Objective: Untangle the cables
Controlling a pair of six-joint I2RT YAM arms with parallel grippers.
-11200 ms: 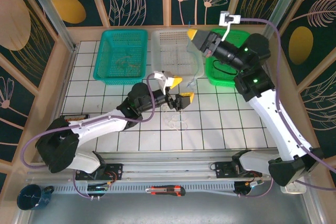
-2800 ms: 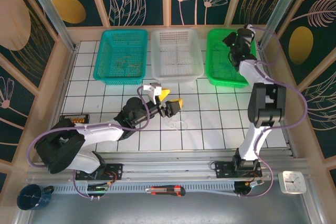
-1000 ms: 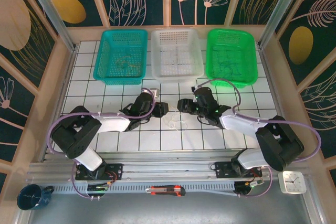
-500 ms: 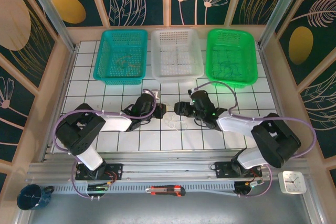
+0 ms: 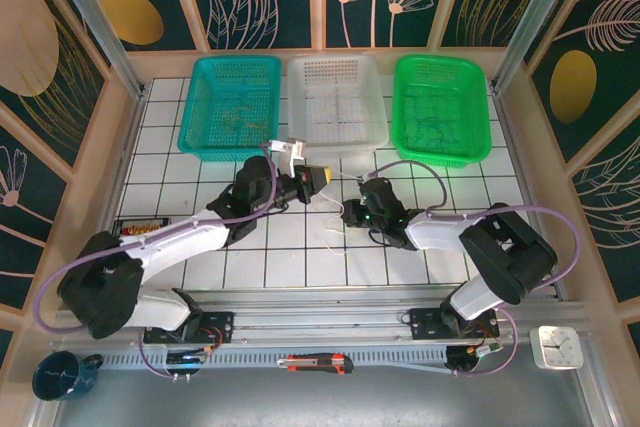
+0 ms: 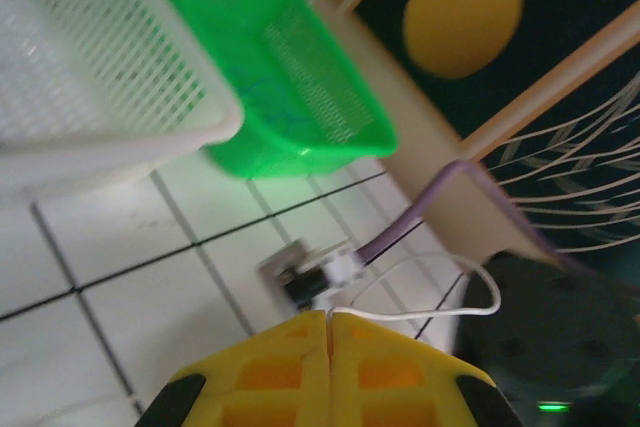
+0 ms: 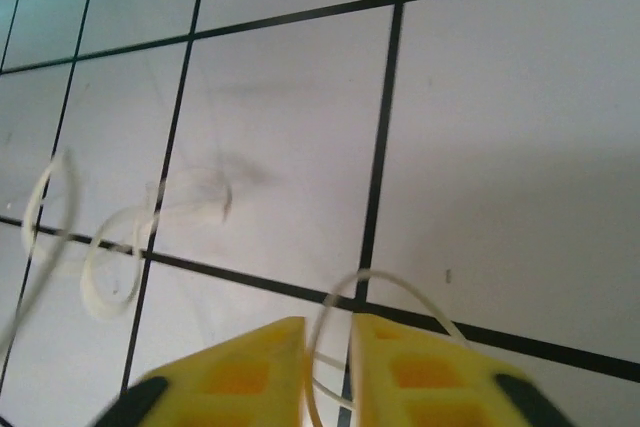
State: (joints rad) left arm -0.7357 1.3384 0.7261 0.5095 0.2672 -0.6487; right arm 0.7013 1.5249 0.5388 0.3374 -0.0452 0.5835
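A whitish cable (image 5: 333, 230) lies in small loops on the white tiles mid-table, and one end rises to my left gripper (image 5: 318, 179). That gripper hangs above the tiles, its yellow fingers (image 6: 270, 372) pressed together on the cable (image 6: 440, 315), which loops off to the right. My right gripper (image 5: 350, 213) sits low on the tiles beside the loops. Its jaws stand a narrow gap apart, and a loop of the cable (image 7: 400, 282) runs into that gap. More loops (image 7: 105, 257) lie to its left. A dark cable (image 5: 235, 119) rests in the teal basket and a bluish one (image 5: 435, 132) in the green basket.
Three baskets line the far edge: teal (image 5: 200, 142), white (image 5: 335, 144) and green (image 5: 482, 142). The green (image 6: 300, 152) and white (image 6: 120, 117) baskets also show ahead of my left wrist. A box cutter (image 5: 315, 364), a mug (image 5: 60, 375) and a clock (image 5: 557, 345) sit beyond the near rail.
My left gripper has closed on the whitish cable and lifted it off the tiles toward the baskets. My right gripper's jaws have opened slightly around a loop of it.
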